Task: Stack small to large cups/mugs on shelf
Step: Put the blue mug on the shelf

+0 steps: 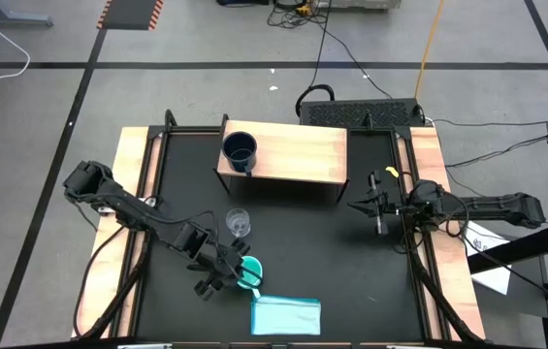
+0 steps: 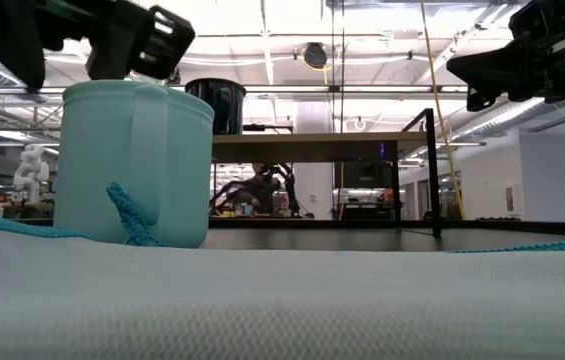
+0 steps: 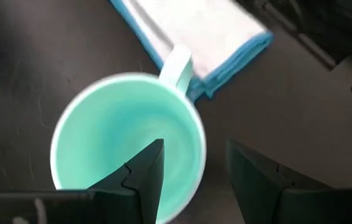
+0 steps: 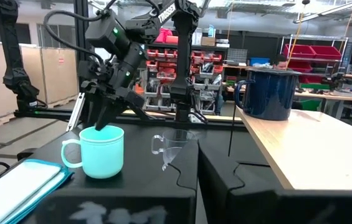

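The left claw [image 3: 191, 177], open and holding nothing, is straddling the turquoise mug's [image 3: 126, 140] rim and should be closing squarely before lifting.

floor: grey, dark tape lines [image 1: 254, 64], hazard-striped mat [image 1: 131, 13] | cables: yellow cable [image 1: 431, 39] | ceiling: strip lights [image 2: 282, 20] | shelving: red bins [image 4: 205, 63]

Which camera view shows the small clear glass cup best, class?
The high view: the glass cup stands alone on the black table, seen whole from above. The right wrist view shows it faintly side-on, partly behind that gripper's fingers. The low and left wrist views don't show it.
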